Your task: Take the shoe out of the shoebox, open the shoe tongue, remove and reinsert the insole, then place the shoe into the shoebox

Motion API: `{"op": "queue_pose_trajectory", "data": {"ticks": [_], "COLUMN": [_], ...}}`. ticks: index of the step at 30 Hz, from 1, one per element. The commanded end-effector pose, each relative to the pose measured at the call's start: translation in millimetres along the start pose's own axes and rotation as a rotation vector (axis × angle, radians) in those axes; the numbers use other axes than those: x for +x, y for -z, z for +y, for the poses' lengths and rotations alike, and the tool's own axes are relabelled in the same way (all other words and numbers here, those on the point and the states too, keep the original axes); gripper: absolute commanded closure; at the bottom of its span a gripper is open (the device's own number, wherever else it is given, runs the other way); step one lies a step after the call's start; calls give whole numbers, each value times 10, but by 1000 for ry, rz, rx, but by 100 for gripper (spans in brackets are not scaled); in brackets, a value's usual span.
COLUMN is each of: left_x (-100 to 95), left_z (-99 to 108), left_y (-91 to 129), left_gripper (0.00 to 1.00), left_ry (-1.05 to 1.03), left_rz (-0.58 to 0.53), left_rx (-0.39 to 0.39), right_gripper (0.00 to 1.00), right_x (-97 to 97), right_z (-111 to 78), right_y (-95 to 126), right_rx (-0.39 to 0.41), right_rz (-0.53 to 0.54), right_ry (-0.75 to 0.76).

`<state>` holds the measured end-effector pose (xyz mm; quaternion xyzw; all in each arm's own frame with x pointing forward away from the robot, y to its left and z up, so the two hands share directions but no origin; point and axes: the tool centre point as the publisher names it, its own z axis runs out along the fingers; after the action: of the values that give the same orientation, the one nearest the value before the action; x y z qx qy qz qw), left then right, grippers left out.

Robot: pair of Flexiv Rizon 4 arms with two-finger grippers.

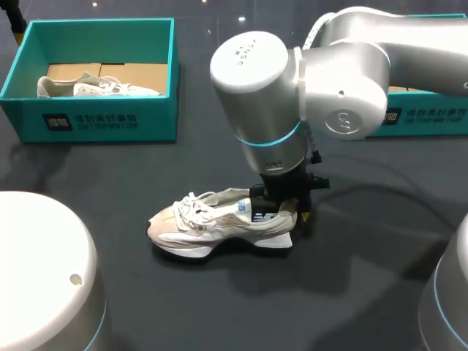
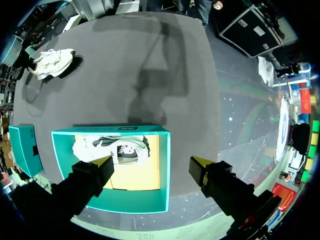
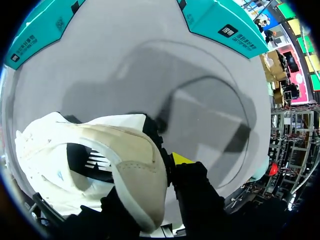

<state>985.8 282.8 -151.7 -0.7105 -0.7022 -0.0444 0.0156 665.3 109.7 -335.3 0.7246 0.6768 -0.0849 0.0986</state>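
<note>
A white and beige shoe (image 1: pixel 219 225) is held just above the dark table, toe to the left. My right gripper (image 1: pixel 281 212) comes down on its heel and is shut on the heel wall. In the right wrist view the heel (image 3: pixel 140 180) sits between the fingers, with one yellow fingertip (image 3: pixel 181 159) showing outside it; the other is hidden inside the shoe. The teal shoebox (image 1: pixel 102 121) at the back left holds a second shoe (image 1: pixel 99 88). My left gripper (image 2: pixel 150 164) hangs open above that shoebox (image 2: pixel 165 165) and its shoe (image 2: pixel 112 148), touching neither.
A second teal box (image 1: pixel 428 117) stands at the back right, behind my right arm. Both boxes, one on my left (image 3: pixel 40 35) and one on my right (image 3: pixel 225 25), show ahead of the right gripper. Bare table lies in front of the shoe.
</note>
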Motion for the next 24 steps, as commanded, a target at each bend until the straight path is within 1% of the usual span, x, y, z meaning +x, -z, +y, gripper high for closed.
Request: {"op": "queue_pose_trajectory", "data": {"ticks": [1, 24], "left_x": [6, 6], "left_z": [-11, -11], "left_y": [1, 1], "left_gripper": [0, 0], "left_ry": [-1, -1], "left_rz": [2, 2], "left_rx": [-2, -2], "right_gripper": [100, 100], "right_x": [-28, 88], "right_z": [-27, 20], "right_y": [-127, -495], "right_rx": [1, 49], "right_rz": [34, 94], "right_ry": [7, 13]}}
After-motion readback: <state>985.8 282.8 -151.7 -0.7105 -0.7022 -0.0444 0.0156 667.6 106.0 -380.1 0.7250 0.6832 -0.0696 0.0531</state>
